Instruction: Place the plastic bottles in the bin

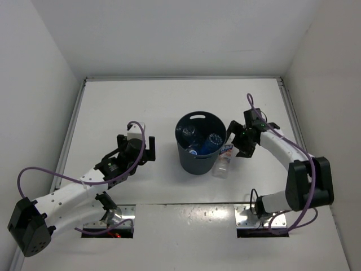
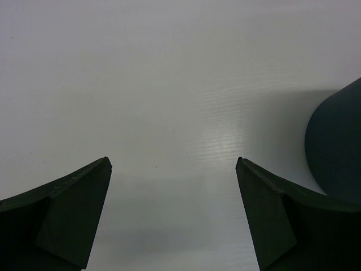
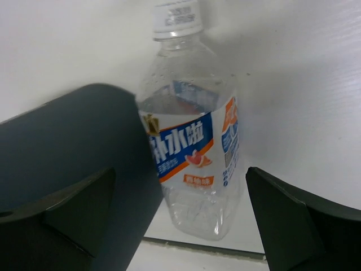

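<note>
The dark grey bin (image 1: 198, 164) stands at the table's middle with clear bottles (image 1: 212, 141) with blue labels lying inside. One more clear bottle (image 1: 224, 159) with a blue-and-white label and white cap lies on the table against the bin's right side; it shows in the right wrist view (image 3: 194, 141). My right gripper (image 1: 240, 148) is open just right of this bottle, its fingers either side of the bottle's base without touching. My left gripper (image 1: 151, 149) is open and empty, left of the bin (image 2: 338, 147).
White walls enclose the table on the left, back and right. A seam (image 1: 186, 204) crosses the table near the arm bases. Purple cables loop off both arms.
</note>
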